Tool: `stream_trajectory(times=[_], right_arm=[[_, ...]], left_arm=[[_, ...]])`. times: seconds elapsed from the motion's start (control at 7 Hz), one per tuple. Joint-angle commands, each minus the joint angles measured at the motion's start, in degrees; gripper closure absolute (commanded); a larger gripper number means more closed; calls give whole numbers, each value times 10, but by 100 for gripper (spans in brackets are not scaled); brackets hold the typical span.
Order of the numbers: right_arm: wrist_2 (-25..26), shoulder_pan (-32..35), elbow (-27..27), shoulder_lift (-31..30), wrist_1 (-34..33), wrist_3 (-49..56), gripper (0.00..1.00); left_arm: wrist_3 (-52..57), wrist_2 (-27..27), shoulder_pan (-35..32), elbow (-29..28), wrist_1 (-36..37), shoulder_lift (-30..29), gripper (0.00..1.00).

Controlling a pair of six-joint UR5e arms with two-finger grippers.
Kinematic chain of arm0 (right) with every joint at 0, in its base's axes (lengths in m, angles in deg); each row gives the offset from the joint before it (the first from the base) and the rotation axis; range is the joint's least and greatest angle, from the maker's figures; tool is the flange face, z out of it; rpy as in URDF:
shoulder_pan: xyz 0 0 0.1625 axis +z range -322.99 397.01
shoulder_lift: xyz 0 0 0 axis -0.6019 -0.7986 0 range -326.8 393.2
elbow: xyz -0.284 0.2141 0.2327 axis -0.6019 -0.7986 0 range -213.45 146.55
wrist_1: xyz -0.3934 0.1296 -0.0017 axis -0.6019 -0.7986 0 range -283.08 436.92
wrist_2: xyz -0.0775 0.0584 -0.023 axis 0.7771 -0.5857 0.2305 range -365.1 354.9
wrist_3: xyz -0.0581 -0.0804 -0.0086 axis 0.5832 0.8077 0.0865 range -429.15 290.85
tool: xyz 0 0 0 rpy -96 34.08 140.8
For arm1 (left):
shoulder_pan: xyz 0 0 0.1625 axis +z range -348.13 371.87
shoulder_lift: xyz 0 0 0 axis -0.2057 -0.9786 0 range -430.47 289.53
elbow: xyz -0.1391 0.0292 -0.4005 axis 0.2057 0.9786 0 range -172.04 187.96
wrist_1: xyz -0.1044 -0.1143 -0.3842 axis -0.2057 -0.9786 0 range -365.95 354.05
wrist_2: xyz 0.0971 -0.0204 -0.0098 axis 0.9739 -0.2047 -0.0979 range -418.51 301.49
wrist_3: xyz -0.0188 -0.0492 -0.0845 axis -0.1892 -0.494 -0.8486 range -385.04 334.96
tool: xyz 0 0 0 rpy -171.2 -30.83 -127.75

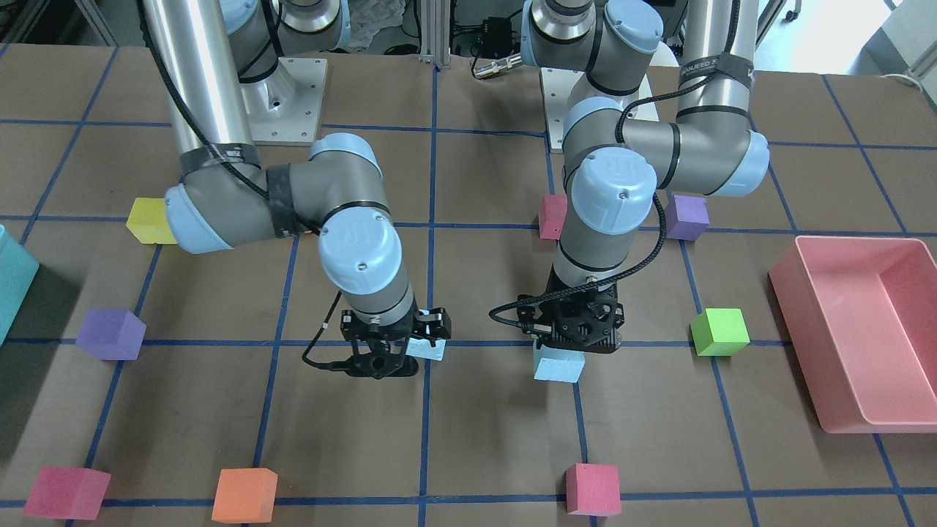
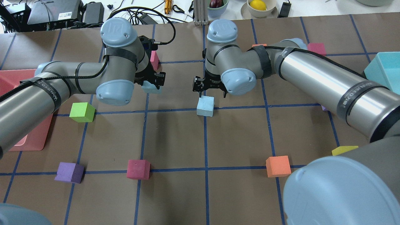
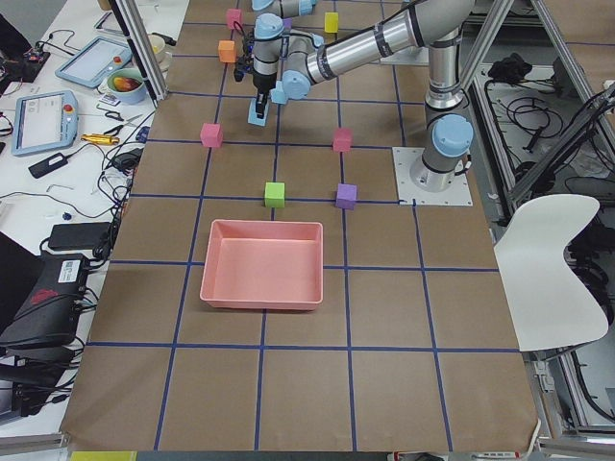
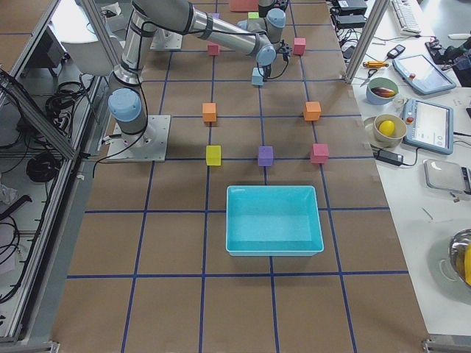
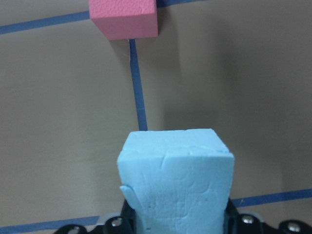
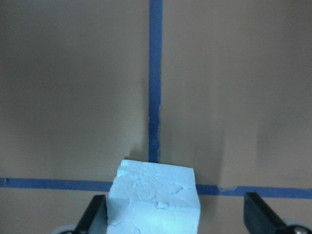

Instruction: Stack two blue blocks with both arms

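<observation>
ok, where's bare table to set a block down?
Bare: the squares between the right blue block, dark pink cube and orange cube. Crowded: around the left gripper, holding the left blue block, and the right gripper.

Soft overhead light is falling evenly on the table [image 2: 237, 140], and blurry shadows are pooling there. Glare is streaking the right arm [image 1: 198, 66] along its silver tube. Wrist views are darkening toward their corners.
</observation>
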Motion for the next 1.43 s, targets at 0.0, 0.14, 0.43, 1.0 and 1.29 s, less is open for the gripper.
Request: stream_trajectory(times=[0.0,0.14,0.43,1.0,1.29], right_arm=[[5,-92,5,-88,84,88,0],[10,-135,7,-131,109,99,0],[13,-174,0,-202,205,100,0],[62,-169,4,-242,217,98,0],[36,-169,6,-255,218,100,0]], left_arm=[[-50,1,-44,-2,-12,3,87],[-61,0,-64,-3,-23,10,87],[-128,0,-116,-10,-23,5,87],[-200,-26,-169,-92,-127,-31,88],[-191,-26,-169,-119,-122,-56,88]])
